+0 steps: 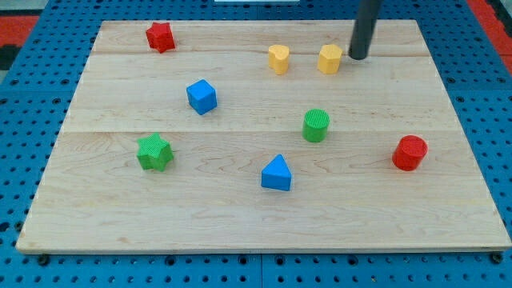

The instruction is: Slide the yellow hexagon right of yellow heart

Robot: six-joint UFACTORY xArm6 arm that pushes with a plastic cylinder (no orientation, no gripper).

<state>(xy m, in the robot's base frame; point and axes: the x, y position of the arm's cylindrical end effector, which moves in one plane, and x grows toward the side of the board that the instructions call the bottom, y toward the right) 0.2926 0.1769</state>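
Nearest the view's bottom lay the blue triangular block [277,174], one of eight blocks counted on the wooden board [240,224]. By colour the count was two blue, two green, two red and two yellow.

1. Blue: the triangular block, plus a blue cube [202,96] left of centre.
2. Green: a green star [154,152] toward the view's left, and a green cylinder [316,125] right of centre.
3. Red: a red cylinder [410,153] near the view's right edge, and a red star [160,36] at the view's top left.
4. Yellow: the yellow heart [278,58] and the yellow hexagon [330,58], side by side near the view's top, apart from one another, with the hexagon on the heart's right.

The arm carried no jaws; it ended in one straight dark rod, which held nothing. My tip [358,57] stood on the board just beside the yellow hexagon, on that block's right side. The tip did not touch the hexagon but stood a little clear of it. All other blocks were well apart from the tip.
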